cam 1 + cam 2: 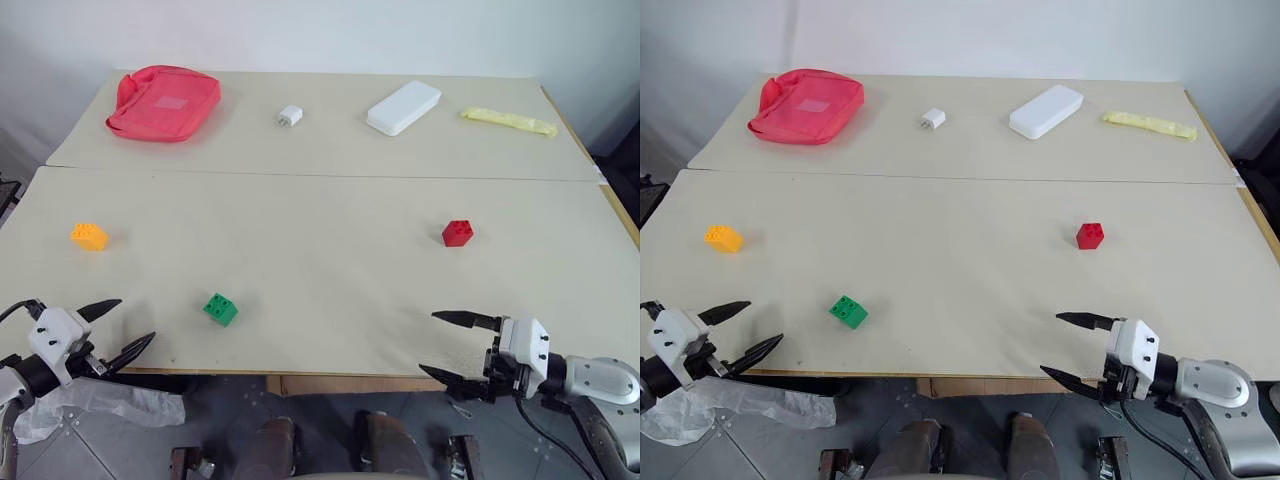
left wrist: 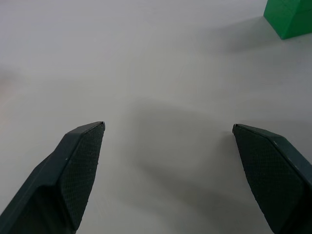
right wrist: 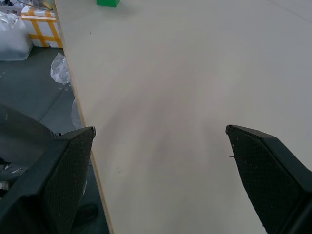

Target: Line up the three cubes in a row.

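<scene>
Both the left gripper (image 1: 112, 329) and right gripper (image 1: 455, 347) wait empty with fingers spread at the counter's (image 1: 330, 270) near edge, since the orange-yellow cube (image 1: 89, 236) far left, green cube (image 1: 221, 308) near-left and red cube (image 1: 458, 233) right lie well apart, unaligned.

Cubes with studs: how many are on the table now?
3. The orange cube is at the table's left side, the green cube near the front edge, the red cube toward the right. None seems hidden.
</scene>
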